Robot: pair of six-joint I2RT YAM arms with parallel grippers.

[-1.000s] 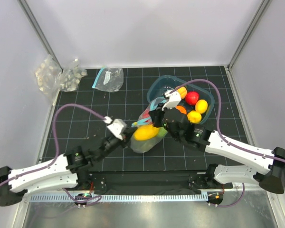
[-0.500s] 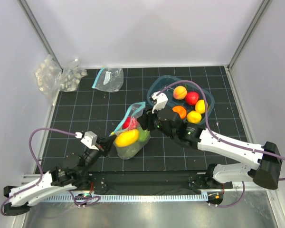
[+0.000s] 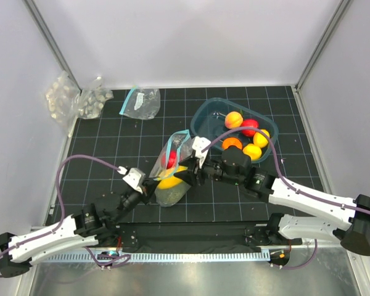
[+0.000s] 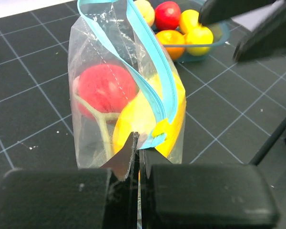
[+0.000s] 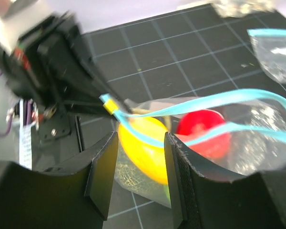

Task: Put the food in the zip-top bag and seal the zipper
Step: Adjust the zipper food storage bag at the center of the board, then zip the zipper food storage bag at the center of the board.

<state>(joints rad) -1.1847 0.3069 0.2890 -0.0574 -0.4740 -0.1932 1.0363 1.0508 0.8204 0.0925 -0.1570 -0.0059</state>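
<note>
The zip-top bag (image 3: 172,169) stands on the black mat and holds food: a red ball (image 4: 105,88), a yellow lemon (image 4: 143,114) and a netted dull-green fruit (image 5: 128,177) underneath. Its teal zipper (image 4: 152,62) gapes open along the mouth, with a yellow slider (image 4: 159,129) at the near end. My left gripper (image 4: 139,149) is shut on the bag's corner just by that slider. My right gripper (image 5: 140,164) is open close over the bag's lemon end, its fingers (image 5: 102,176) apart and holding nothing. The zipper (image 5: 205,102) runs past just beyond them.
A teal bin (image 3: 203,114) right of the bag holds more fruits, orange (image 3: 234,118), red (image 3: 250,126) and yellow (image 3: 261,137). Another clear bag with a teal strip (image 3: 142,102) lies at the back. Packs of white lumps (image 3: 74,98) sit in the back left corner.
My right gripper has let go of the bag's mouth, opened, and slid toward the slider end. The left arm dragged the bag to the left, still pinching its corner.
</note>
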